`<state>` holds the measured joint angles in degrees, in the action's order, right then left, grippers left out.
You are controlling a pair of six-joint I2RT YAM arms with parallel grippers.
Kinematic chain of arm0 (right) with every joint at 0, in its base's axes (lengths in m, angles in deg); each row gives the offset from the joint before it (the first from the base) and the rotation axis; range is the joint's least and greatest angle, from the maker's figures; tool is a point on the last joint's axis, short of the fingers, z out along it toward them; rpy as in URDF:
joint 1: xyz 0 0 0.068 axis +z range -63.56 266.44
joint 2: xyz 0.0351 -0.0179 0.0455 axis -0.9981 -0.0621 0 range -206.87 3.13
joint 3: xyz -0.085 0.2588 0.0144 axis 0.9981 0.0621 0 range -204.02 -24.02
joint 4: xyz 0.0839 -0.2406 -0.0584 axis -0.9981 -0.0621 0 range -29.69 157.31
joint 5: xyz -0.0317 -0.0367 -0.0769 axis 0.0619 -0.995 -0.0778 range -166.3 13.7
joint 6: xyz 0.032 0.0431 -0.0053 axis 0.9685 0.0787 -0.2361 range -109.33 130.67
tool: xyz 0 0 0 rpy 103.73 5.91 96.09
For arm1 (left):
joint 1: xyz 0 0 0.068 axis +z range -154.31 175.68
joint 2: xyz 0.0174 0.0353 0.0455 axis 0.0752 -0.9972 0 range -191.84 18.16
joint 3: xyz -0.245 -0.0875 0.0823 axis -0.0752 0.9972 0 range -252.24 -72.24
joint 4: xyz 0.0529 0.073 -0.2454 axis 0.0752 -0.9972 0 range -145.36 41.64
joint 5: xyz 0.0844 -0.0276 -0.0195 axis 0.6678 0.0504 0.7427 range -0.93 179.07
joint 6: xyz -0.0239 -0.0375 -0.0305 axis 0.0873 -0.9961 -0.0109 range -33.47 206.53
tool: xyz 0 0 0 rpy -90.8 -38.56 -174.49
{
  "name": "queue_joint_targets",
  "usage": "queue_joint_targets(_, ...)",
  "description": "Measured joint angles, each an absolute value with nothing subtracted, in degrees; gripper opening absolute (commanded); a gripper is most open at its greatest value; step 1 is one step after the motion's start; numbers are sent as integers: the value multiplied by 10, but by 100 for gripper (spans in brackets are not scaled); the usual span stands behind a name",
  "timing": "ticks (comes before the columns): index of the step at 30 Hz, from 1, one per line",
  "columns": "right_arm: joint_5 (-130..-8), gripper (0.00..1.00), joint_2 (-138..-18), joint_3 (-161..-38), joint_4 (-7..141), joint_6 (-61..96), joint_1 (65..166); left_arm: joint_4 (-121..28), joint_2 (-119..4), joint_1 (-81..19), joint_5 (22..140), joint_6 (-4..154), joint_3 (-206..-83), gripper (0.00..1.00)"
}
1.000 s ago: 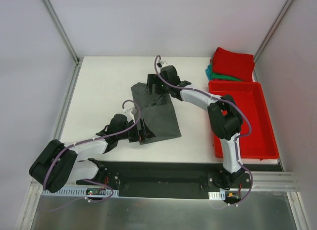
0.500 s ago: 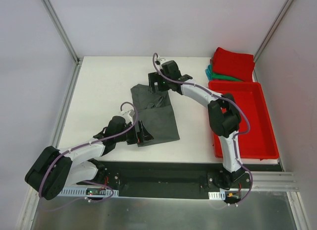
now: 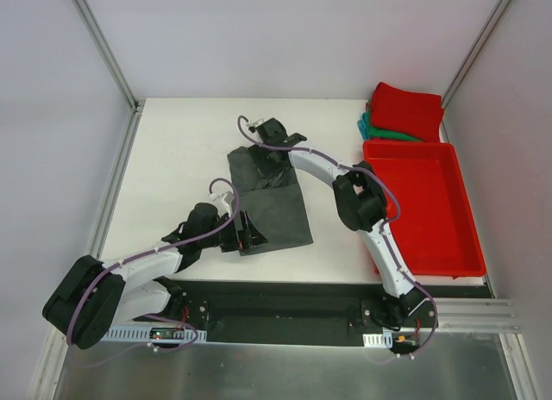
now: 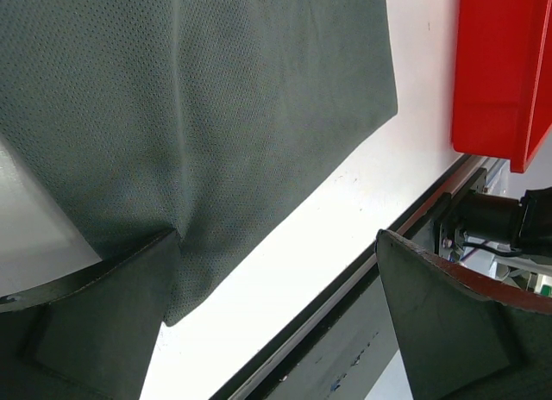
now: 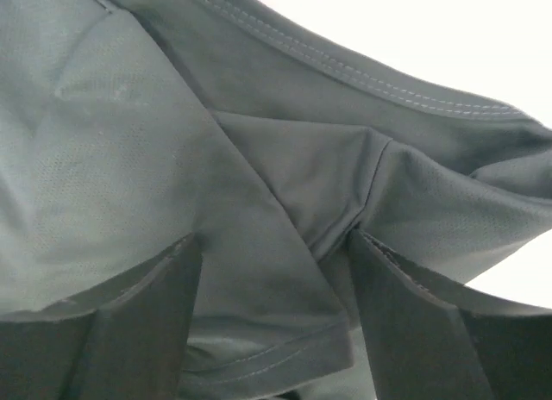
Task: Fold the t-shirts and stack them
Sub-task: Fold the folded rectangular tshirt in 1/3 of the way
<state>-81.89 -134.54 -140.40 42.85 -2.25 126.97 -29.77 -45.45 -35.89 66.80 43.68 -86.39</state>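
Top: charcoal t-shirt [image 3: 274, 206] flat mid-table, left gripper [image 3: 248, 232] at its near edge, right gripper [image 3: 264, 152] on its far end. Red t-shirt [image 3: 405, 109] lies on teal t-shirt [image 3: 368, 126], behind the tray [image 3: 431, 236].
Left wrist: jaws spread, shirt corner at one finger [image 4: 95, 314].
Right wrist: jaws apart over wrinkled cloth.

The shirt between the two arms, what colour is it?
The shirt is dark charcoal grey; the left wrist view shows it best.

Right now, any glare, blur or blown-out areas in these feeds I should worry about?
Top external: even light, sharp, only faint shadows on the table. Left wrist: grey t-shirt weave crisp, bare table near white, left fingers dark and slightly soft. Right wrist: table corner blown out, stitching sharp, right fingers underexposed.
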Motion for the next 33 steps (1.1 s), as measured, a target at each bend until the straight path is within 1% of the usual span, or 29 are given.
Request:
queue_joint_targets(2, -821, 55, -1358, -1418, 415, -20, 1267, -298, -454, -359, 668, 437, -864, 99)
queue_joint_targets(5, -835, 27, -1359, -1431, 399, -20, 1264, -298, -454, -359, 667, 437, -864, 99)
queue_joint_targets(6, -836, 19, -1359, -1432, 397, -18, 1263, -298, -453, -359, 667, 437, -864, 99)
queue_joint_targets(9, -835, 3, -1359, -1432, 389, -13, 1261, -301, -451, -359, 667, 437, -864, 99)
queue_joint_targets(10, -835, 0, -1359, -1432, 389, -13, 1261, -303, -449, -359, 666, 437, -864, 99)
queue_joint_targets(20, -833, 0, -1358, -1425, 408, 0, 1260, -326, -433, -359, 667, 436, -864, 99)
queue_joint_targets(27, -823, 0, -1321, -1362, 468, 16, 1263, -327, -433, -359, 667, 437, -864, 99)
queue_joint_targets(33, -816, 1, -1297, -1341, 513, 23, 1268, -327, -434, -359, 667, 437, -864, 99)
